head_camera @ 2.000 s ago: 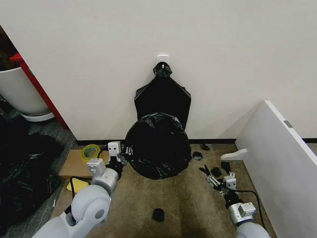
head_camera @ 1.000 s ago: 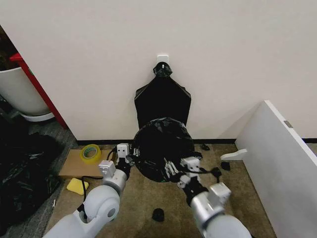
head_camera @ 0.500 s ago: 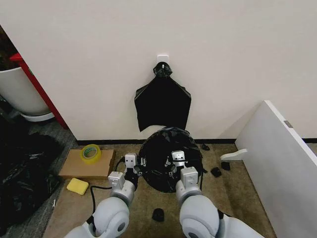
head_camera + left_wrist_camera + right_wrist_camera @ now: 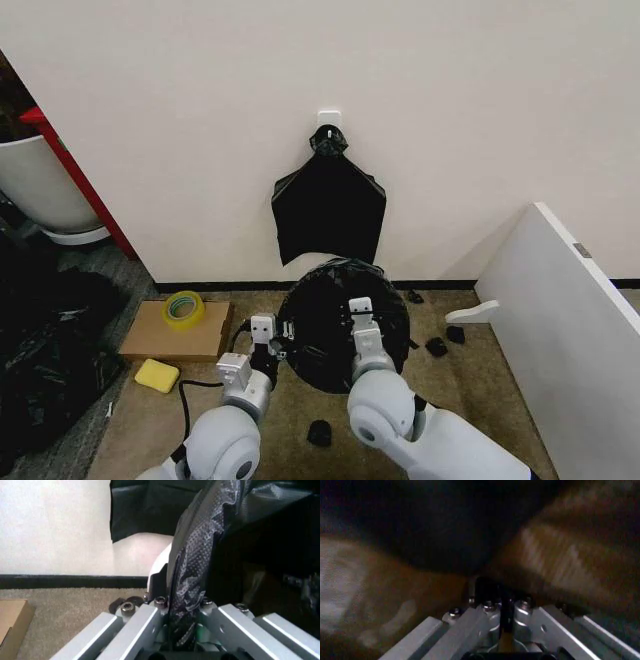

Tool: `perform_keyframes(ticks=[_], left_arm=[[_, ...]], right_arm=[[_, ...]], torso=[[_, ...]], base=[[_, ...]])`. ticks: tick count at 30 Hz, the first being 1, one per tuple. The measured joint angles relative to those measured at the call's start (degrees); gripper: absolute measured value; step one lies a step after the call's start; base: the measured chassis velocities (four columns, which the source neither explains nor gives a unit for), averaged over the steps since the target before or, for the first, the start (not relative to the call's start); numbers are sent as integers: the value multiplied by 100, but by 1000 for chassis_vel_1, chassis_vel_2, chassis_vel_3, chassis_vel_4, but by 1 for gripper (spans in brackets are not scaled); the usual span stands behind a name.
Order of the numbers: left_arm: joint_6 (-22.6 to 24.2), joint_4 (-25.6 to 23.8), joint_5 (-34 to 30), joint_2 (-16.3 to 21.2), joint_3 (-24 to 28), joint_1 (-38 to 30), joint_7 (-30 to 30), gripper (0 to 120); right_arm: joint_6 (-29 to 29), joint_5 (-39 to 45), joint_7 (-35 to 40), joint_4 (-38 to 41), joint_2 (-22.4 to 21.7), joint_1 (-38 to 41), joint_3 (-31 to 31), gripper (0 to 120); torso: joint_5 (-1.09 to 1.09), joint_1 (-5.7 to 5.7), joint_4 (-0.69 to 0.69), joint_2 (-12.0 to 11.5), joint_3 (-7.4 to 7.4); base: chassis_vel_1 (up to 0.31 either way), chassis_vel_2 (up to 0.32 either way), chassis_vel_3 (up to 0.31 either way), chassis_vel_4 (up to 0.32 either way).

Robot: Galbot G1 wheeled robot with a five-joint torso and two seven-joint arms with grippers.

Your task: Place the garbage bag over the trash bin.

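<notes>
- Garbage bag (image 4: 325, 330) seen on the floor by the wall, spread wide and dark over the trash bin (image 4: 161, 560); bin nearly all covered, only a pale strip of rim peeking in the left wrist view.
- Left pincer (image 4: 268, 335) at 9 o'clock of the bag mouth, clamped together on a fold of the bag film.
- Right pincer (image 4: 360, 315) over the middle of the mouth, fingers close together; whether any film was between them, could not tell.
- Judged well to pull the film outward and down over the rolled rim, evenly on both sides, without tearing.
- Flat black bundle (image 4: 329, 213) hung on the wall at 12 o'clock, apart from the work.
</notes>
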Motion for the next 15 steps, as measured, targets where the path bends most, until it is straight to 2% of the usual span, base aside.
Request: perform_keyframes(ticks=[8, 12, 15], left_arm=[[-10, 41, 0, 33, 81, -76, 10, 0], [-20, 76, 1, 57, 53, -73, 15, 0], [-23, 99, 1, 82, 43, -68, 20, 0]], right_arm=[[-13, -62, -181, -273, 20, 4, 226, 0], [46, -70, -301, 14, -65, -95, 190, 0], [-44, 248, -323, 405, -131, -225, 26, 0]], torso=[[1, 0, 0, 0, 0], [-1, 0, 0, 0, 0], [0, 0, -1, 0, 0]], base=[[0, 0, 0, 0], [0, 0, 0, 0], [0, 0, 0, 0]])
